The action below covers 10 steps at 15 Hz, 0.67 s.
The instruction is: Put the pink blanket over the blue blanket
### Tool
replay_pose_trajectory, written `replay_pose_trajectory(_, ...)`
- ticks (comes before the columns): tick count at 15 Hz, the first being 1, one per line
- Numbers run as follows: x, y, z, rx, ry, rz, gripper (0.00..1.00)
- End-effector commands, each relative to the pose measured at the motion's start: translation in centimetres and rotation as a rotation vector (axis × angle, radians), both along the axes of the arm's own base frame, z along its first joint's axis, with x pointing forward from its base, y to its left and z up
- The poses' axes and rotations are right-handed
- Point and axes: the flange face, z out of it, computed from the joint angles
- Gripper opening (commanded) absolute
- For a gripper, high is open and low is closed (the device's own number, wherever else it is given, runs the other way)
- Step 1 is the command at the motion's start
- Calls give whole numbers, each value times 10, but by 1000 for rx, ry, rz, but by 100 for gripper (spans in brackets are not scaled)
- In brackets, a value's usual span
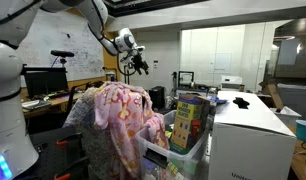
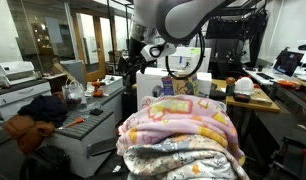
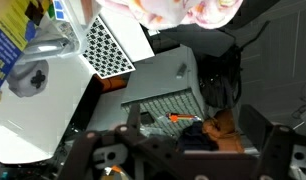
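The pink blanket [image 2: 178, 122], a soft fleece with yellow and darker pink flower swirls, lies draped over the top of a heap in the middle of the room. The tool [image 1: 139, 63] hangs in the air above and behind that heap and touches nothing. In the wrist view its dark fingers [image 3: 273, 145] stand wide apart with nothing between them, and only an edge of the pink fleece shows at the top. Under the pink one lies the blue blanket [image 2: 188, 158], mottled grey-blue with pale speckles, which shows below the pink hem in an exterior view. Just beside the heap stands a clear plastic bin of colourful boxes [image 1: 188, 122]. Next to that is a white cardboard box [image 1: 248, 135].
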Motion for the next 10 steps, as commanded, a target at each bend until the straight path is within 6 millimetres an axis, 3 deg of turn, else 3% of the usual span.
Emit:
replay_pose_trajectory(1, -10, 0, 8, 52, -40, -182, 100)
replay_pose_trajectory(2, -11, 0, 8, 70, -47, -234, 100)
replay_pose_trajectory(3, 22, -48, 14, 81, -55, -273, 100)
replay_pose_trajectory(4, 22, -60, 21, 90, -37, -300, 100)
replay_pose_trajectory(7, 46, -133, 38, 136, -33, -391, 100)
replay_pose_trajectory(10, 51, -209, 46, 113, -27, -442, 100)
